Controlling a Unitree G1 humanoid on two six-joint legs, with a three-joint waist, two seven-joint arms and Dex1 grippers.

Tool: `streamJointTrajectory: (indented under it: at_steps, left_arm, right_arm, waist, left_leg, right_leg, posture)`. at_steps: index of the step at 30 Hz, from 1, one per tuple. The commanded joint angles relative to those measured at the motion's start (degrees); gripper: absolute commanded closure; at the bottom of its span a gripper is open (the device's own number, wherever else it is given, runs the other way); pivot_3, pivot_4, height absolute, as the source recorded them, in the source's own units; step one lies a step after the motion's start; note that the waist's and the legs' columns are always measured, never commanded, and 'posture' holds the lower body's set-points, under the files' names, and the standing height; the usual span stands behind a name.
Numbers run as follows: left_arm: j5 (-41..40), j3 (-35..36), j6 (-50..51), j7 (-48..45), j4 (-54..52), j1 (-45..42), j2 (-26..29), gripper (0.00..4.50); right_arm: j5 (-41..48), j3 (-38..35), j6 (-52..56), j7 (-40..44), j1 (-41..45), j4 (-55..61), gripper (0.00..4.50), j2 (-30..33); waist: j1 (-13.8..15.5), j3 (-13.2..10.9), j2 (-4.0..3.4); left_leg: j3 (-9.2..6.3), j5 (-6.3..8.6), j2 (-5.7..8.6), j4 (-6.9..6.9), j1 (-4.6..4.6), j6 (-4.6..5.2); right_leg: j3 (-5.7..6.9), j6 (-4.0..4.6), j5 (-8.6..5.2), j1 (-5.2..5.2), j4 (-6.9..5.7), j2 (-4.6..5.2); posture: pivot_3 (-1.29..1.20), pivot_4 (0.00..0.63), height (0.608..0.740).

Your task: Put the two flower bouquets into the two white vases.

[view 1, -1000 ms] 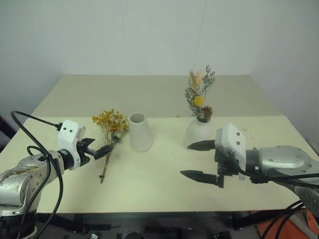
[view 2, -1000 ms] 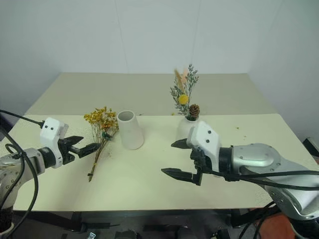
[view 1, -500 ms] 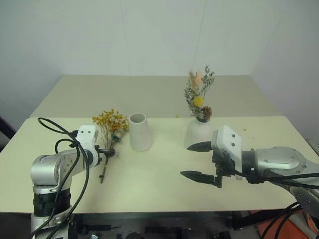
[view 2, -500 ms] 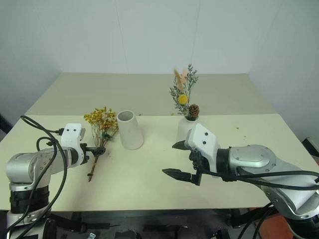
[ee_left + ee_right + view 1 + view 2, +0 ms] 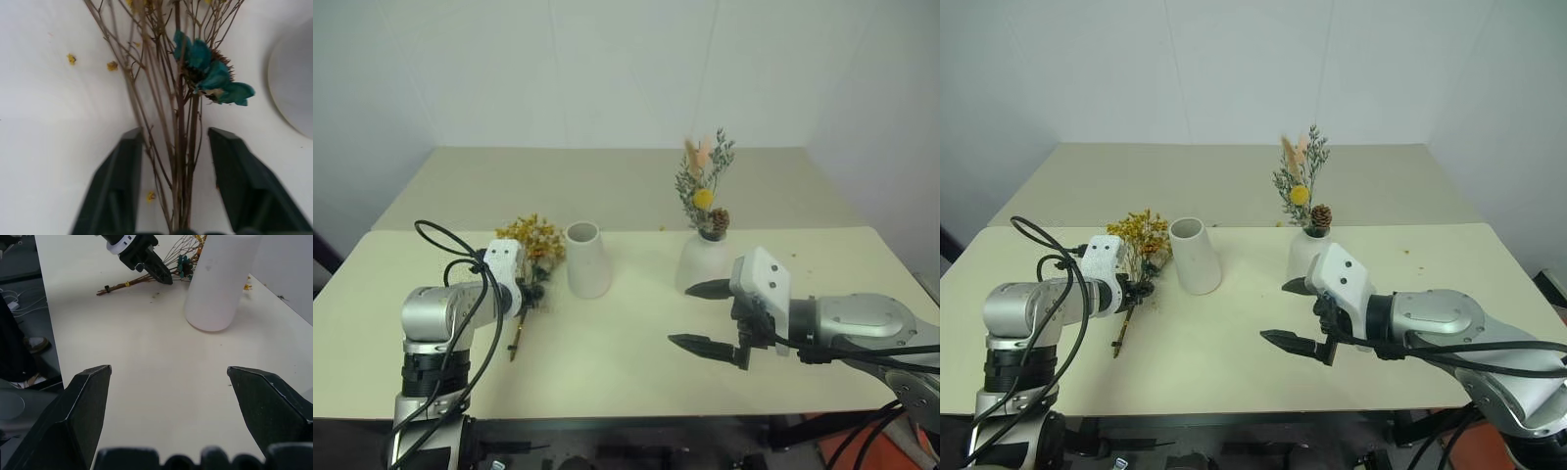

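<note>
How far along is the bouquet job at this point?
About halfway. Done: the grey-green sprig stands in the rounder vase. In hand: the left hand straddles the stems of the yellow bouquet, which lies on the table; a firm grip is not clear. Left: lift it and stand it in the empty cone vase. The right hand hovers open, holding nothing.

I see my left claw (image 5: 178, 161) straddling the brown stems of the yellow bouquet (image 5: 166, 122) on the pale surface (image 5: 49, 122), fingers either side, not visibly pressing them. A teal flower (image 5: 212, 78) lies just ahead; the white vase (image 5: 293, 88) curves alongside.
</note>
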State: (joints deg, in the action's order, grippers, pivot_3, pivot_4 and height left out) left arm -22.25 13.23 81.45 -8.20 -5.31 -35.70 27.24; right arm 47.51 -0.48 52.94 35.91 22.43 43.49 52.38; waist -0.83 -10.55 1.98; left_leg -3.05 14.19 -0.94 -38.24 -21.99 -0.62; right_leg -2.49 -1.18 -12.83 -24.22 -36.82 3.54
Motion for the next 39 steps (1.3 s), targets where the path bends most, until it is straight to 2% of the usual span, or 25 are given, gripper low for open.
streamJointTrajectory:
  at_steps: [1,9,11,14,20,23,27,32,36,39]
  left_arm:
    - [0.85,0.80,1.21,0.07,-1.20,-0.81,0.61,3.39]
    - [1.32,0.46,0.56,-1.42,-2.02,-0.04,1.64,3.39]
    - [0.96,0.93,0.04,-2.29,-2.38,0.38,1.54,3.72]
    - [1.58,0.95,0.59,-2.18,-2.38,0.34,1.27,4.48]
    - [2.54,0.62,-0.11,-2.35,-1.82,-0.21,2.02,4.48]
    - [3.09,4.26,-2.12,-0.81,-1.40,-2.88,1.60,4.48]
    - [2.57,9.67,-9.21,-0.81,-1.26,-10.69,3.92,4.48]
    - [-0.75,12.76,-16.36,-4.85,1.02,-18.45,6.31,4.48]
    - [-9.26,18.45,-27.14,-14.09,4.35,-20.94,3.54,4.48]
    - [-13.75,20.14,-33.28,-18.94,7.30,-21.76,1.65,4.48]
  right_arm:
    - [0.33,-1.76,-0.18,-0.31,0.24,1.59,0.00,0.02]
    - [-0.44,-1.10,-0.83,0.13,0.42,0.97,0.00,-0.33]
    - [-0.77,-0.90,-0.95,0.23,0.49,0.73,0.00,-0.43]
    - [-1.15,-0.73,-0.94,0.18,0.53,0.65,0.00,-0.68]
    - [-1.49,-0.92,-0.64,0.27,0.44,0.85,0.00,-1.06]
    - [-1.51,-1.02,-0.63,0.30,0.36,0.93,0.00,-1.06]
    - [-1.77,-1.05,-0.77,-0.07,0.21,1.12,0.00,-1.27]
    - [-2.94,-1.25,-2.04,-1.30,0.53,0.73,0.00,-3.14]
    - [-4.13,-1.38,-3.36,-1.86,1.04,-0.06,0.00,-5.25]
    - [-4.98,-1.24,-3.46,-3.02,1.49,-0.34,0.00,-6.80]
  waist:
    - [-0.04,0.00,0.00]
    - [-0.03,0.00,0.00]
    - [-0.03,0.00,0.00]
    - [-0.02,0.00,0.00]
    - [-0.03,0.00,0.00]
    - [-0.03,0.00,0.01]
    - [0.02,-0.02,0.04]
    - [-0.06,-0.02,0.05]
    - [0.00,-0.02,0.05]
    - [-0.01,-0.02,0.05]
  left_leg:
    - [0.00,0.00,0.00,0.00,0.00,0.00]
    - [0.00,0.00,0.00,0.00,0.00,0.00]
    - [0.00,0.00,0.00,0.00,0.00,0.00]
    - [0.00,0.00,0.00,0.00,0.00,0.00]
    - [0.00,0.00,0.00,0.00,0.00,0.00]
    - [0.00,0.00,-0.01,0.00,0.00,0.00]
    - [-0.02,-0.01,-0.01,-0.01,-0.04,-0.01]
    - [0.02,-0.01,0.02,-0.01,-0.05,-0.02]
    - [0.02,-0.04,0.03,-0.02,-0.01,-0.08]
    - [0.01,-0.06,0.02,-0.03,-0.05,-0.11]
  right_leg:
    - [0.00,0.00,0.00,0.00,0.00,0.00]
    - [0.00,0.00,0.00,0.00,0.00,0.00]
    - [0.00,0.00,0.00,-0.01,0.00,0.00]
    - [0.00,0.00,0.00,-0.01,0.00,0.00]
    - [0.00,0.00,0.00,-0.01,-0.01,0.00]
    - [0.00,0.00,0.00,-0.01,-0.01,0.00]
    - [0.03,0.01,0.01,-0.03,0.00,0.00]
    - [-0.01,-0.01,0.02,-0.03,0.04,0.04]
    - [0.00,-0.03,0.03,-0.02,-0.02,0.05]
    - [0.03,-0.03,0.03,-0.02,-0.02,0.05]
  posture:
    - [0.00,0.150,0.740]
    - [0.00,0.150,0.740]
    - [0.00,0.150,0.740]
    - [0.00,0.150,0.740]
    - [0.00,0.150,0.740]
    - [0.00,0.150,0.740]
    - [0.00,0.150,0.740]
    - [0.00,0.150,0.740]
    - [0.00,0.150,0.740]
    - [0.00,0.150,0.740]
